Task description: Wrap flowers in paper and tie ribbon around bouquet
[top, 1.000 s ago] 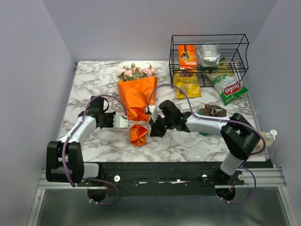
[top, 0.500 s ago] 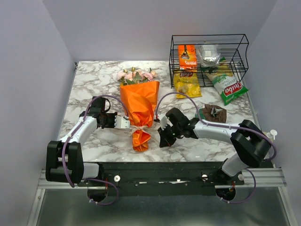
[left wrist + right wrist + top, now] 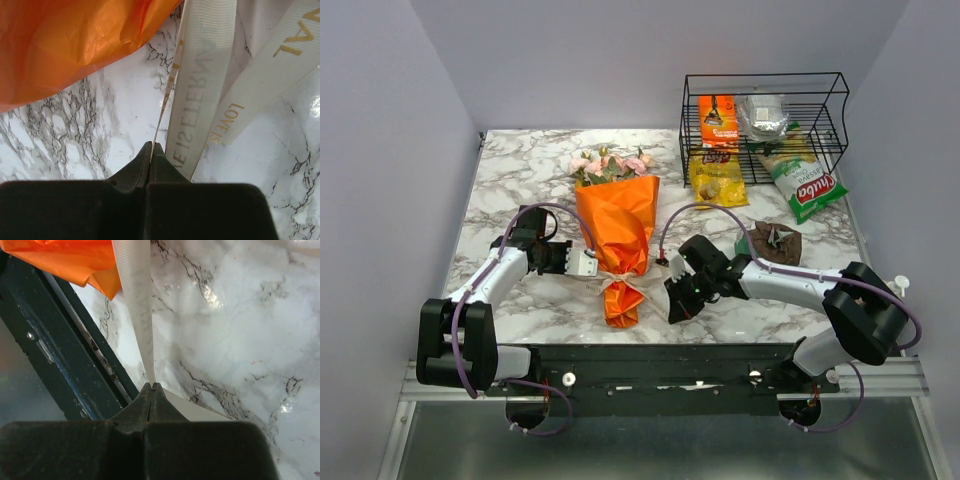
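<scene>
The bouquet (image 3: 616, 228) lies on the marble table, pink and cream flowers (image 3: 609, 165) at the far end and orange paper (image 3: 617, 220) wrapped as a cone with a flared tail toward the near edge. The cream ribbon (image 3: 622, 284) crosses its narrow waist. My left gripper (image 3: 592, 264) sits just left of the waist, shut on a ribbon strand (image 3: 199, 100) seen edge-on between its jaws (image 3: 151, 145). My right gripper (image 3: 675, 305) is right of the tail, shut on the ribbon's other end (image 3: 136, 295), which runs taut from its tips (image 3: 151, 385) toward the paper (image 3: 75, 260).
A black wire basket (image 3: 765, 95) with snack packets stands at the back right. A yellow packet (image 3: 718, 180) and a green-white packet (image 3: 807, 187) lie before it. A brown item (image 3: 775, 238) lies behind my right arm. The dark front rail (image 3: 55, 350) is close to my right gripper.
The bouquet has shifted slightly right and toward the near edge. My right gripper has pulled back to the right and nearer with the ribbon. The left gripper has barely moved.
</scene>
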